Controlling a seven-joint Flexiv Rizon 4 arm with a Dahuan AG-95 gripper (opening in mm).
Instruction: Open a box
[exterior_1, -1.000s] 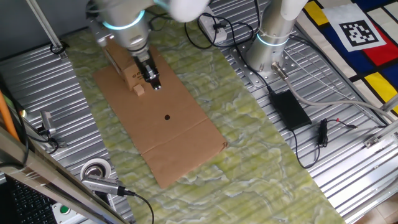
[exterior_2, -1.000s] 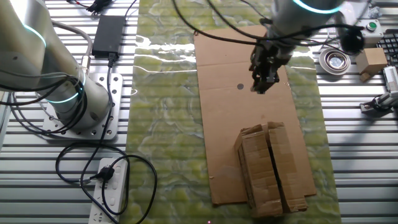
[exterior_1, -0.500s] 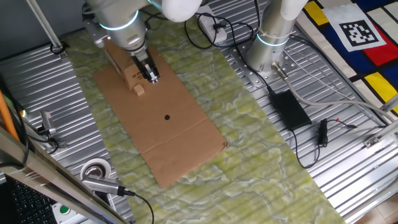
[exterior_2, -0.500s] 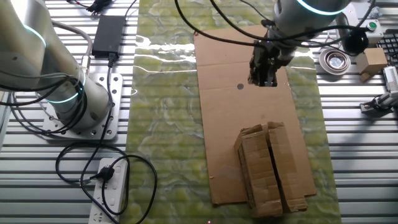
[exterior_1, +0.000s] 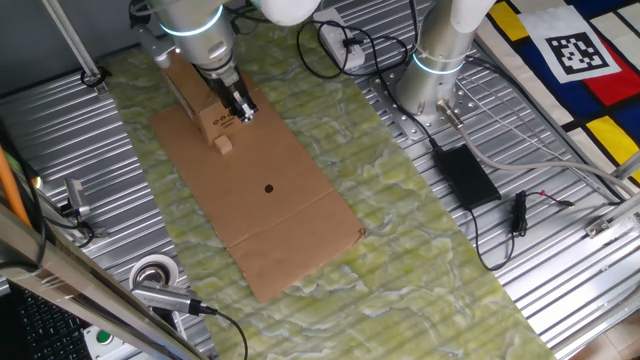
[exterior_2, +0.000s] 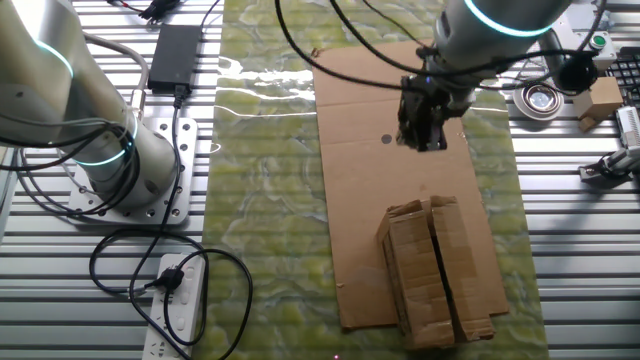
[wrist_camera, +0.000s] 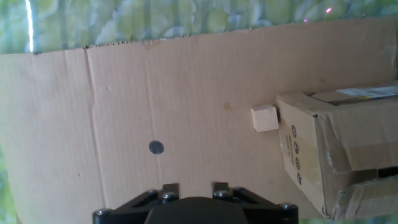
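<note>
While the gripper (exterior_2: 424, 128) hangs above the flat cardboard sheet (exterior_2: 360, 190), the box (exterior_2: 437, 268) is seen well apart from it, flaps unopened. Its long axis is judged to point roughly toward the gripper; whether the jaws are parted cannot be told.

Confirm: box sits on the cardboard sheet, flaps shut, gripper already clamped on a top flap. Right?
Not clamped. In the other fixed view the gripper hangs apart from the box, above the cardboard sheet. The rest holds: box on the sheet, flaps shut.

tool (exterior_2: 424, 128) | drifted along the cardboard sheet (exterior_2: 360, 180) | now nearer its far end
</note>
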